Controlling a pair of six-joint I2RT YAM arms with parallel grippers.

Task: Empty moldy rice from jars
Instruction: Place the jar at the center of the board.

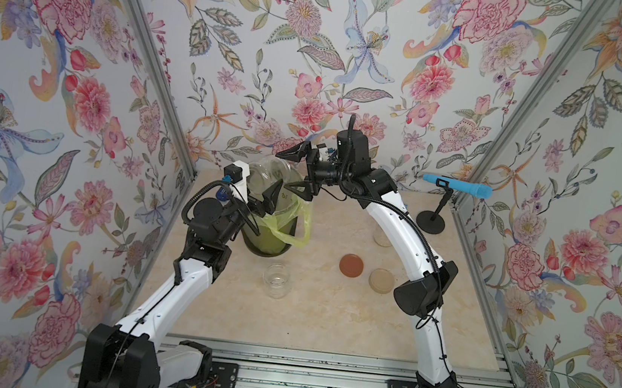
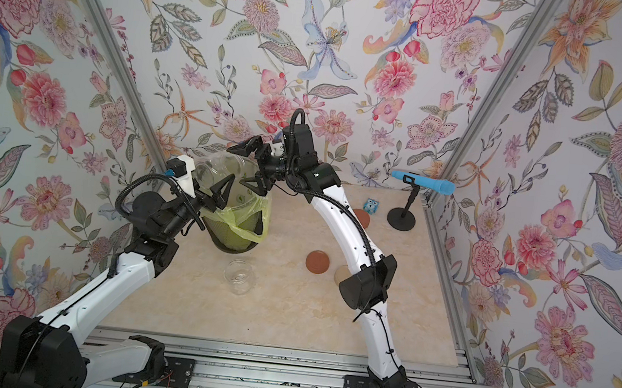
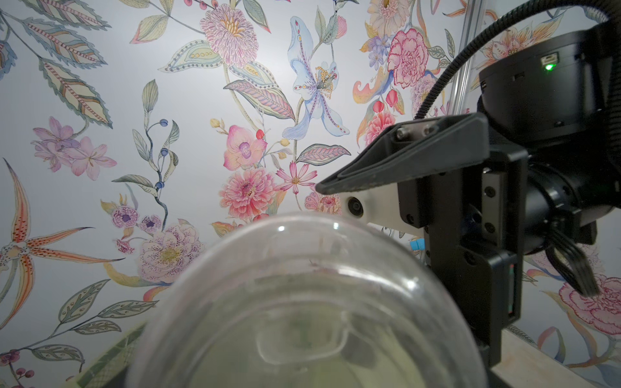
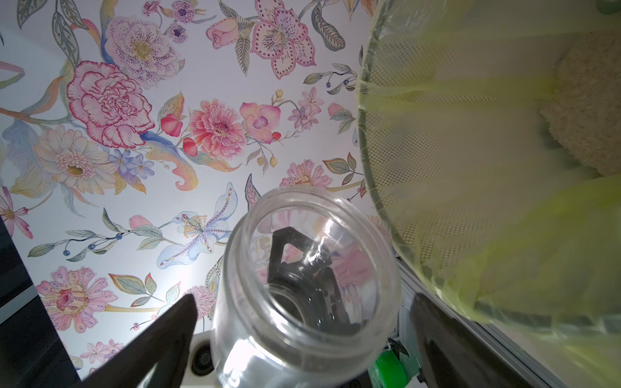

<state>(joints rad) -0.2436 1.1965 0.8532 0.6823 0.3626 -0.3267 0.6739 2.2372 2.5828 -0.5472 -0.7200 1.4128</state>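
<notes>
My left gripper (image 1: 267,198) is shut on a clear glass jar (image 1: 266,174), held on its side over the green bin (image 1: 268,243). This jar (image 3: 302,302) looks empty, and my left fingers stay hidden in the left wrist view. My right gripper (image 1: 296,171) stands wide open on either side of the jar's mouth (image 4: 309,285), apart from the glass. Moldy rice (image 4: 584,100) lies as a beige lump inside the bin's yellow-green liner. An empty, lidless jar (image 1: 276,280) stands upright on the table. A third jar with a reddish-brown lid (image 2: 362,218) sits half hidden behind my right forearm.
A reddish-brown lid (image 1: 351,265) and a beige lid (image 1: 381,280) lie flat on the table by my right elbow. A blue microphone (image 1: 458,186) on a black stand is at the back right, with a small blue figure (image 2: 371,206) near it. Floral walls enclose three sides.
</notes>
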